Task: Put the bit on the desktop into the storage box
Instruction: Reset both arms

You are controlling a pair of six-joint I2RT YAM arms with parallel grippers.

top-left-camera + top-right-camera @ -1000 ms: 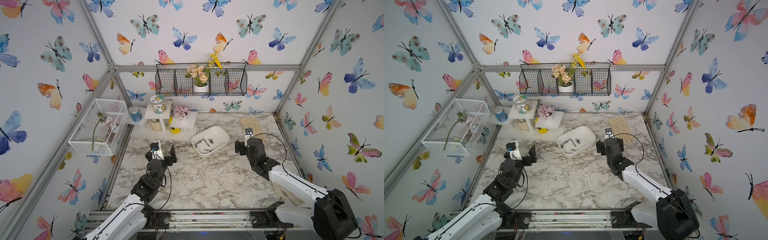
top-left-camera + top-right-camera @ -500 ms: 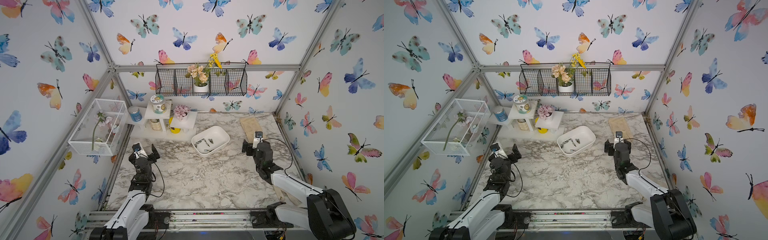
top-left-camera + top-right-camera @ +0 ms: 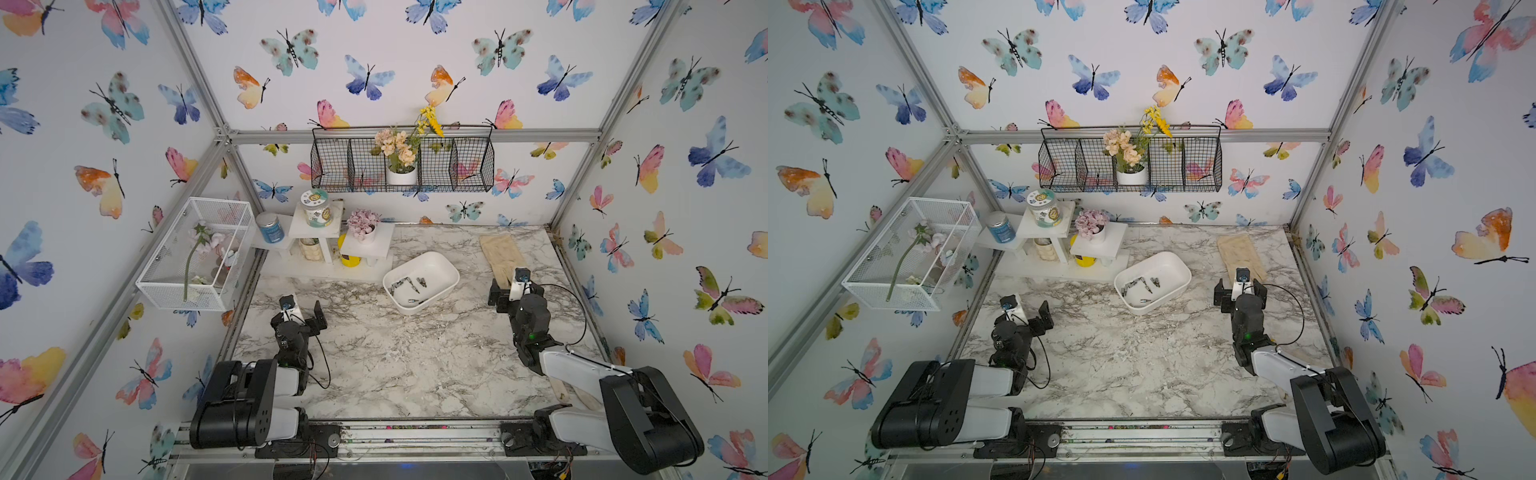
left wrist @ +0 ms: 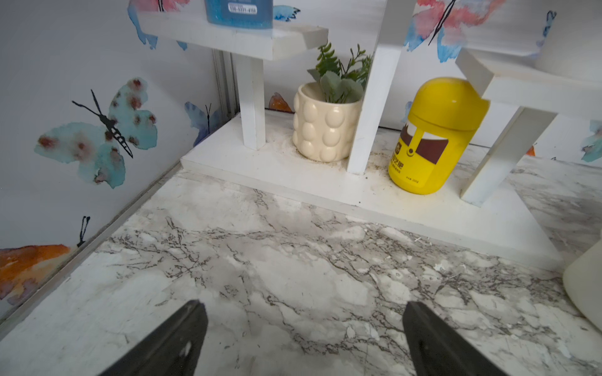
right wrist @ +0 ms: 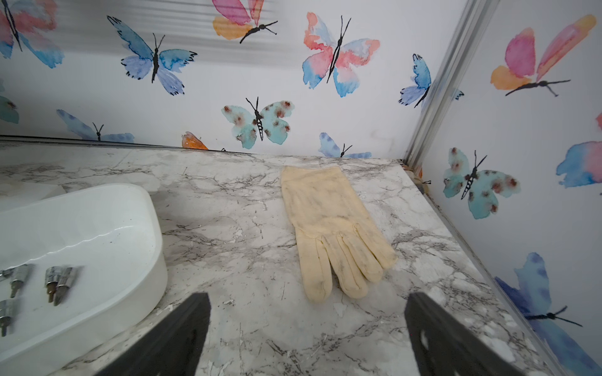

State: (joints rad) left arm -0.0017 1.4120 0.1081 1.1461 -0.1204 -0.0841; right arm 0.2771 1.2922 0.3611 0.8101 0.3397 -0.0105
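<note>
The storage box [image 3: 440, 272], a shallow white tub, sits on the marble desktop [image 3: 395, 357] at mid-back, also seen in a top view [image 3: 1173, 266]. Several silver bits [image 3: 409, 284] lie inside it, and the right wrist view shows them [image 5: 60, 281] in the storage box [image 5: 97, 228]. My left gripper [image 3: 305, 311] stands open at the left over bare marble, with nothing between its fingers [image 4: 301, 309]. To the right of the box my right gripper [image 3: 514, 291] is open and holds nothing [image 5: 308, 299].
A cream glove [image 5: 332, 228] lies at the back right by the wall [image 3: 500, 255]. A white stepped shelf [image 3: 328, 266] at the back left holds a bobbled pot [image 4: 325, 127] and a yellow bottle [image 4: 430, 136]. A white mesh cage [image 3: 195, 253] hangs on the left wall.
The left arm has folded back toward its base and its gripper has ended a little further left. The right gripper has drawn away to the right of the box. Both stayed open.
</note>
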